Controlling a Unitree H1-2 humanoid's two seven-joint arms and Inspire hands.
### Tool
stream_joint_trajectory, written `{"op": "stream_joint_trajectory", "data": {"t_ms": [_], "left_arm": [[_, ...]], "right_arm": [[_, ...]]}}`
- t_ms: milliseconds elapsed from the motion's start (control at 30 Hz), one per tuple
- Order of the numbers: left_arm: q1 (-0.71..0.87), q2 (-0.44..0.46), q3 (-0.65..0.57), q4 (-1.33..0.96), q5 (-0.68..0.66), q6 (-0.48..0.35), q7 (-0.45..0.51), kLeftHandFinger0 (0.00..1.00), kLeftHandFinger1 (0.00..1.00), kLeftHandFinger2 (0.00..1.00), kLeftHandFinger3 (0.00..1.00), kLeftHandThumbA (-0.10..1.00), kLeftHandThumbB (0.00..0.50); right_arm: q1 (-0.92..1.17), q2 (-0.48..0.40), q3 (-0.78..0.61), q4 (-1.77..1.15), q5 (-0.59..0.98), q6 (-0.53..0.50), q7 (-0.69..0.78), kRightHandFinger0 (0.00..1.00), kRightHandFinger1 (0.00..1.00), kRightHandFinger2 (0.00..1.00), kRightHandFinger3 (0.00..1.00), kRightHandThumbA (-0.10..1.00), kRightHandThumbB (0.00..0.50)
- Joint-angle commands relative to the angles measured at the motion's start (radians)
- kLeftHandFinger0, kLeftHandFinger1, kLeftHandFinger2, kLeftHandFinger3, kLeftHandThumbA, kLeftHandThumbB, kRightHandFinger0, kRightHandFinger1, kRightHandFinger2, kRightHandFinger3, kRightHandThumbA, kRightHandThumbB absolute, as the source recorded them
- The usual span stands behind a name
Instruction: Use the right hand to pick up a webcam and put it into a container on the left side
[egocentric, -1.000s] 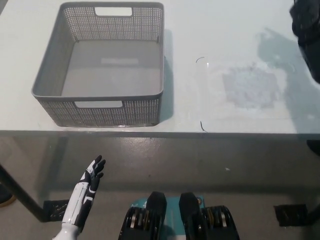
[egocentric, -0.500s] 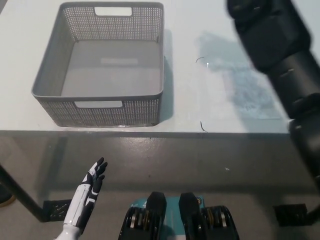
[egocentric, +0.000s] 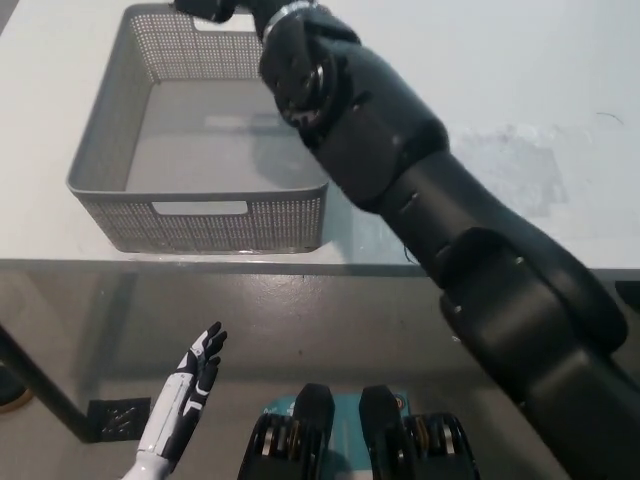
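Grey perforated plastic basket (egocentric: 100, 150) looks empty; black right hand (egocentric: 205, 9) over far rim, grasp indiscernible, webcam unseen; white left hand (egocentric: 195, 365) open, idle, near-left.

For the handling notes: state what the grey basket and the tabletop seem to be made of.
Basket: looks like moulded grey plastic, matte, judging by its finely perforated walls, cut-out handle slot and smooth solid floor. Table: a pale, smooth, slightly glossy top, possibly laminate or coated board; a scuffed dull patch shows to the right. Neither material is certain from look alone.
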Motion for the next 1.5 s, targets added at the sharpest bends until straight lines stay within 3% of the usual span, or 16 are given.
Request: {"op": "stream_joint_trajectory", "data": {"t_ms": [0, 67, 200, 367, 400, 567, 800, 900, 933, 967, 1000, 1033, 1067, 1100, 1200, 1467], "left_arm": [[-0.026, 0.017, -0.005, -0.022, 0.010, -0.041, -0.009, 1.00, 1.00, 1.00, 1.00, 1.00, 0.180], [-0.029, 0.018, -0.007, -0.022, 0.007, -0.042, -0.013, 1.00, 1.00, 1.00, 1.00, 1.00, 0.174], [-0.031, 0.021, -0.010, -0.027, 0.010, -0.036, -0.017, 1.00, 1.00, 1.00, 1.00, 1.00, 0.168], [-0.026, 0.023, -0.012, -0.048, -0.001, -0.010, -0.027, 1.00, 1.00, 1.00, 1.00, 1.00, 0.166], [-0.027, 0.024, -0.012, -0.047, 0.002, -0.013, -0.026, 1.00, 1.00, 1.00, 1.00, 1.00, 0.157], [-0.034, 0.028, -0.013, -0.051, 0.002, -0.007, -0.030, 1.00, 1.00, 1.00, 1.00, 1.00, 0.155], [-0.042, 0.031, -0.016, -0.060, 0.015, -0.004, -0.032, 1.00, 1.00, 1.00, 1.00, 1.00, 0.148], [-0.042, 0.033, -0.017, -0.060, 0.019, -0.005, -0.033, 1.00, 1.00, 1.00, 1.00, 1.00, 0.149], [-0.043, 0.033, -0.017, -0.059, 0.020, -0.006, -0.034, 1.00, 1.00, 1.00, 1.00, 1.00, 0.149], [-0.044, 0.033, -0.017, -0.058, 0.020, -0.006, -0.034, 1.00, 1.00, 1.00, 1.00, 1.00, 0.149], [-0.045, 0.032, -0.018, -0.059, 0.022, -0.003, -0.033, 1.00, 1.00, 1.00, 1.00, 1.00, 0.154], [-0.044, 0.033, -0.020, -0.061, 0.030, 0.000, -0.032, 1.00, 1.00, 1.00, 1.00, 1.00, 0.156], [-0.044, 0.034, -0.020, -0.062, 0.032, 0.001, -0.031, 1.00, 1.00, 1.00, 1.00, 1.00, 0.156], [-0.045, 0.034, -0.020, -0.063, 0.027, 0.004, -0.034, 1.00, 1.00, 1.00, 1.00, 1.00, 0.162], [-0.047, 0.036, -0.021, -0.066, 0.026, 0.007, -0.036, 1.00, 1.00, 1.00, 1.00, 1.00, 0.151], [-0.042, 0.034, -0.024, -0.071, 0.014, 0.018, -0.048, 1.00, 1.00, 1.00, 1.00, 1.00, 0.148]], "right_arm": [[-0.069, 0.017, 0.003, 0.061, -0.009, -0.097, -0.091, 0.00, 0.23, 0.62, 0.66, -0.10, 0.226], [-0.061, 0.026, -0.002, 0.095, 0.004, -0.099, -0.081, 0.00, 0.28, 0.68, 0.74, -0.10, 0.216], [-0.029, 0.038, 0.000, 0.153, 0.013, -0.100, -0.056, 0.00, 0.37, 0.76, 0.75, -0.10, 0.215], [0.026, 0.057, 0.018, 0.209, -0.001, -0.076, -0.053, 0.00, 0.44, 0.85, 0.84, -0.10, 0.209], [0.042, 0.058, 0.025, 0.220, -0.006, -0.080, -0.062, 0.00, 0.41, 0.78, 0.73, -0.10, 0.226], [0.085, 0.057, 0.025, 0.242, 0.005, -0.081, -0.067, 0.00, 0.38, 0.74, 0.64, -0.10, 0.228], [0.115, 0.056, 0.047, 0.258, -0.012, -0.082, -0.058, 0.00, 0.36, 0.74, 0.67, -0.10, 0.211], [0.121, 0.056, 0.061, 0.258, -0.023, -0.092, -0.089, 0.00, 0.32, 0.67, 0.61, -0.10, 0.203], [0.121, 0.056, 0.067, 0.257, -0.029, -0.091, -0.102, 0.02, 0.32, 0.64, 0.65, -0.04, 0.187], [0.118, 0.055, 0.073, 0.257, -0.034, -0.087, -0.112, 0.11, 0.36, 0.66, 0.77, 0.19, 0.203], [0.113, 0.053, 0.072, 0.256, -0.028, -0.081, -0.095, 0.35, 0.62, 0.86, 0.99, 0.41, 0.252], [0.100, 0.048, 0.068, 0.257, -0.017, -0.070, -0.041, 0.76, 1.00, 1.00, 1.00, 0.64, 0.305], [0.097, 0.047, 0.069, 0.258, -0.015, -0.068, -0.027, 1.00, 1.00, 1.00, 1.00, 0.73, 0.345], [0.091, 0.040, 0.071, 0.257, -0.015, -0.076, -0.013, 1.00, 1.00, 1.00, 1.00, 0.89, 0.372], [0.076, 0.024, 0.061, 0.248, -0.003, -0.074, 0.002, 1.00, 1.00, 1.00, 1.00, 1.00, 0.395], [0.043, -0.024, 0.025, 0.176, 0.029, -0.108, -0.001, 1.00, 1.00, 1.00, 1.00, 1.00, 0.380]]}}
